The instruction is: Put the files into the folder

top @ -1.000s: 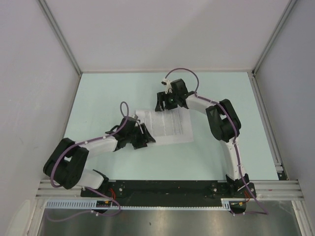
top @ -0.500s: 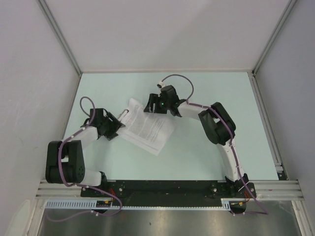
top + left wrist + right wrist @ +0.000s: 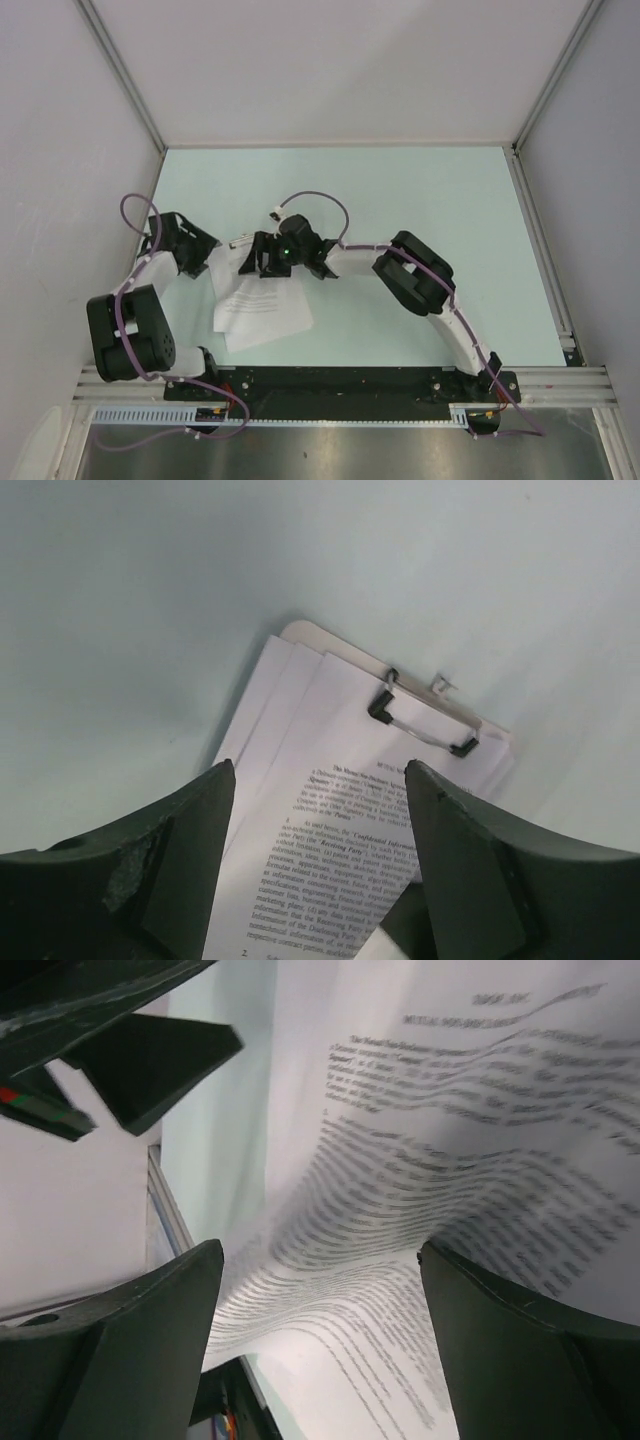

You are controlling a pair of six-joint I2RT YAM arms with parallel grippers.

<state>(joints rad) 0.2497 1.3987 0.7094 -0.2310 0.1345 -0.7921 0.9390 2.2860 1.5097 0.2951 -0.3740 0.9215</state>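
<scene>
Just beyond the black base rail point(image 3: 340, 382), printed white paper sheets point(image 3: 262, 312) lie fanned on a flat white rectangular clipboard point(image 3: 297, 635) resting on the pale green table point(image 3: 420, 200). The right gripper point(image 3: 258, 268) hangs over the clipboard's far end and blocks much of it from overhead. Its jaws are spread wide, holding nothing. Its wrist view shows a rippled page of dense text below them; contact cannot be told. The left gripper point(image 3: 200, 258), jaws likewise apart and empty, sits just left of the clipboard's far end. Only the left wrist view plainly shows the small silver-black metal clip point(image 3: 420, 725) with the sheets' top edges under it. Beyond the clipboard, the table runs to grey walls point(image 3: 330, 70).
</scene>
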